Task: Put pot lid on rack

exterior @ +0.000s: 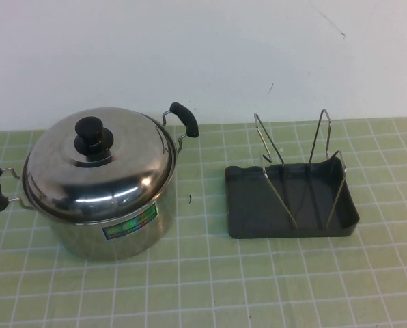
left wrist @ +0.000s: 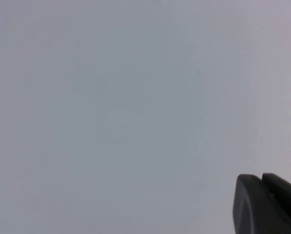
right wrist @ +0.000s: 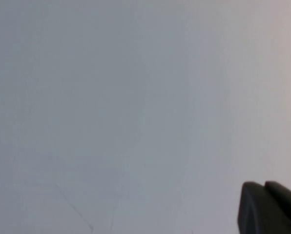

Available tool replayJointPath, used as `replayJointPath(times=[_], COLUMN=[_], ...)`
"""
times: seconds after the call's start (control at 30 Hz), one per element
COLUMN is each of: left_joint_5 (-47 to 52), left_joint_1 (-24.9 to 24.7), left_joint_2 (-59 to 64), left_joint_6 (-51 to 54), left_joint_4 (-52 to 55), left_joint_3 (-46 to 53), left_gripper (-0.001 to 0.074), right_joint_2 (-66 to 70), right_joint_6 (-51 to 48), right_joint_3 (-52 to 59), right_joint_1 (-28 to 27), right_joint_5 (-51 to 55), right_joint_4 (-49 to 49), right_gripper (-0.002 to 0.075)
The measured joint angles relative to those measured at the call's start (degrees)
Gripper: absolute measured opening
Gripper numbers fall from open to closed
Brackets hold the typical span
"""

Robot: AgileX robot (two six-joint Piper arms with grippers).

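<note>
1. Left gripper (left wrist: 265, 204): only a black corner of it shows in the left wrist view, w/ a thin seam between two dark parts that sit tight together. The fingers are closed. Nothing seen in its hold. It faces a blank pale wall (left wrist: 111, 97); not visible in the high view.
2. Right gripper (right wrist: 268, 208): same story in the right wrist view, a black corner w/ two dark parts side by side. Closed; nothing seen held. It faces the pale wall too, w/ faint hairline cracks on it.
3. Pot lid (exterior: 97, 167): sits closed on the pot (exterior: 115, 229), black knob up at its centre, on the robot's left side of the table (exterior: 203, 287).
4. Pot: steel, two black handles, one at the near left, one at the far right. Coloured sticker on its front wall.
5. Rack (exterior: 290, 198): dark grey tray w/ upright silver wire loops, on the right half of the table, near the pot but apart from it. Nothing in it.
6. Table: green cloth w/ white grid lines; white wall behind.
</note>
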Motion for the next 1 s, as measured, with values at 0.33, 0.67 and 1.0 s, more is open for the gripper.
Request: replayJointPath(times=[0.33, 0.67, 1.0], left_joint_5=[9.94, -7.18, -25.24], left_joint_1=[0.0, 0.0, 0.0], left_joint_2=[14.67, 35.49, 52.58], left_joint_6=[0.74, 0.81, -11.93], left_joint_4=[-1.68, -0.44, 16.55], left_joint_3=[-14.74, -16.14, -16.61], left_gripper=[-0.0002, -0.0002, 0.0021], right_joint_2=[6.79, 11.37, 11.37], right_joint_6=[-15.38, -17.3, -17.3], right_joint_3=[-13.56, -12.65, -7.91], right_joint_1=[0.0, 0.0, 0.0], right_joint_5=[24.06, 31.63, 28.19], right_joint_4=[0.0, 0.0, 0.04], right_gripper=[-0.0001, -0.0001, -0.0001])
